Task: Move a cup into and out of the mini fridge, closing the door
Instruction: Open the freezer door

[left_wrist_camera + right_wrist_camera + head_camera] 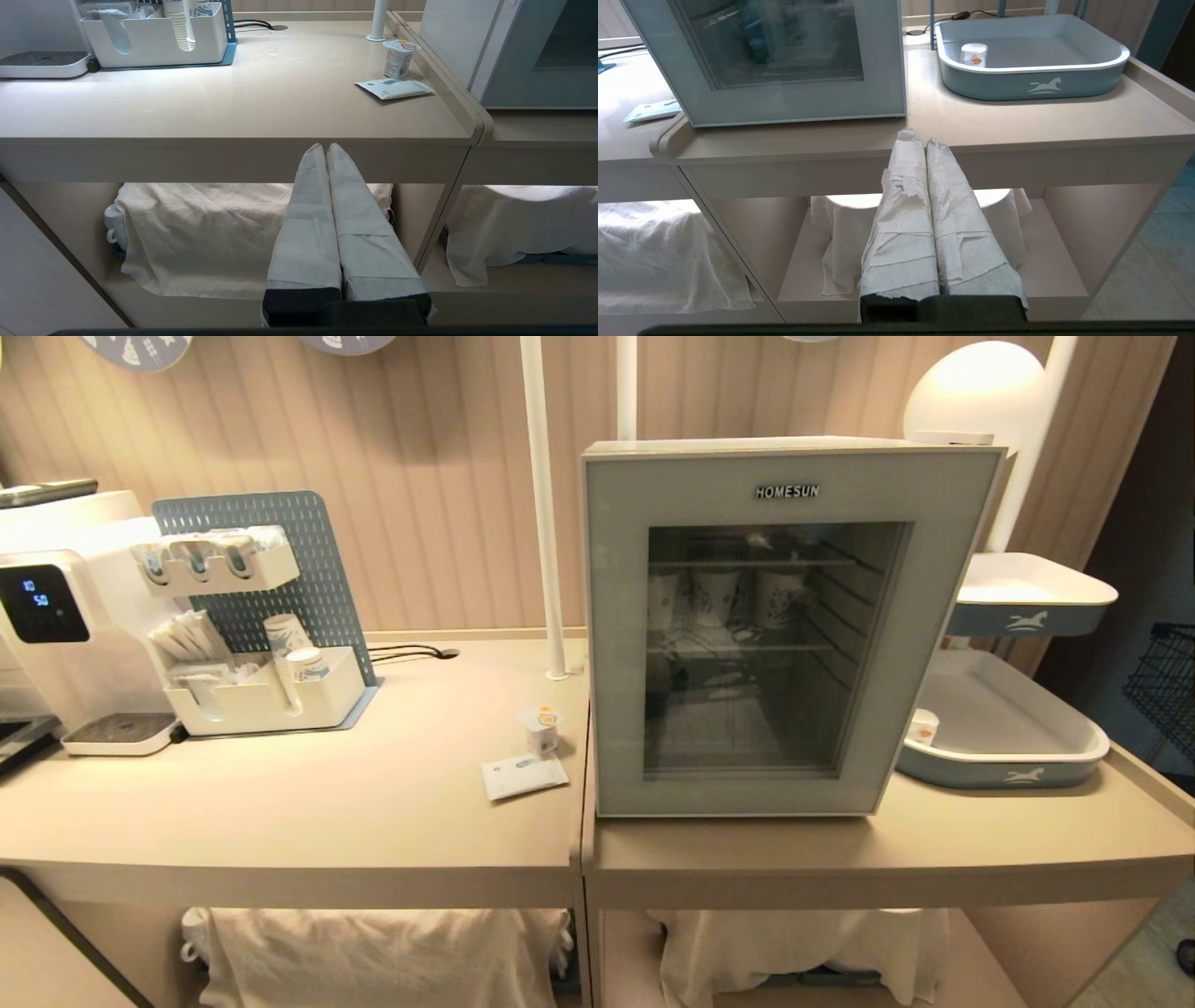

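The cup [397, 58] is standing on the counter [187, 102] ahead and to the right of the left gripper [325, 149], touching a packet [394, 88]. The mini fridge [784, 65], door [756, 635] shut, is sitting ahead-left of the right gripper [920, 140], with the tray [1031, 79] lying ahead-right.

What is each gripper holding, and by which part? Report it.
Nothing is held. The left gripper and the right gripper are both shut on nothing, below the counter edge.

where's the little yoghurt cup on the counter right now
In the head view the cup stands upright on the counter, just left of the mini fridge, right behind a flat white packet.
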Tool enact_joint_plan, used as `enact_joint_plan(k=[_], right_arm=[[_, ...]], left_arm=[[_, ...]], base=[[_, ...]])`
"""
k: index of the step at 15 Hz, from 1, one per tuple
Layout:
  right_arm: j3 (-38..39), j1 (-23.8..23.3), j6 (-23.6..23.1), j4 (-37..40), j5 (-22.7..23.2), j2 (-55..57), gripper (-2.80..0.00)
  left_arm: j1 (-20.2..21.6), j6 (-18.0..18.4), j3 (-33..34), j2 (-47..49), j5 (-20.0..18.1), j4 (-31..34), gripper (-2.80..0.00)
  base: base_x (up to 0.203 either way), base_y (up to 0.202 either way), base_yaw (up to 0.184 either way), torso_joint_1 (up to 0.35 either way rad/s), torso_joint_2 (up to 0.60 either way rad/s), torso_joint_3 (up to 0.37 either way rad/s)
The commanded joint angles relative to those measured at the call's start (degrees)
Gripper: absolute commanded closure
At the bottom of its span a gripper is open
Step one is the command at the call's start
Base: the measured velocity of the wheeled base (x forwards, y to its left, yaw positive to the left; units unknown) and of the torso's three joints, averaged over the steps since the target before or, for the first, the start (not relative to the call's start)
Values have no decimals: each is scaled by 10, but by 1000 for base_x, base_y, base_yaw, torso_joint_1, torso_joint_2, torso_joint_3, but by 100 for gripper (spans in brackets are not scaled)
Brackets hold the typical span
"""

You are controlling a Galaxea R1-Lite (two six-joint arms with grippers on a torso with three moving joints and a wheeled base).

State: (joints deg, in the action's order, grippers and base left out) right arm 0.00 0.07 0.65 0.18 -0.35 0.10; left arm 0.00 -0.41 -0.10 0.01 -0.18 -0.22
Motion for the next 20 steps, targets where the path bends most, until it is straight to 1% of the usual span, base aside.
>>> enact_joint_plan(k=[1, 14, 16, 20], right_arm=[[0, 0, 0, 0, -1, 1, 0], [0, 0, 0, 0, 0, 1, 0], [0, 0, 0, 0, -1, 1, 0], [0, 0, 0, 0, -1, 1, 0]], left_arm=[[0, 0, 0, -1, 0, 0, 0], [0, 1, 0, -1, 0, 0, 0], [0, 0, 0, -1, 0, 0, 0], [0, 0, 0, -1, 0, 0, 0]], base=[[0, 0, 0, 0, 0, 0], [0, 0, 0, 0, 0, 0], [5, -92, 5, 3, 5, 0], [1, -190, -1, 2, 4, 2]])
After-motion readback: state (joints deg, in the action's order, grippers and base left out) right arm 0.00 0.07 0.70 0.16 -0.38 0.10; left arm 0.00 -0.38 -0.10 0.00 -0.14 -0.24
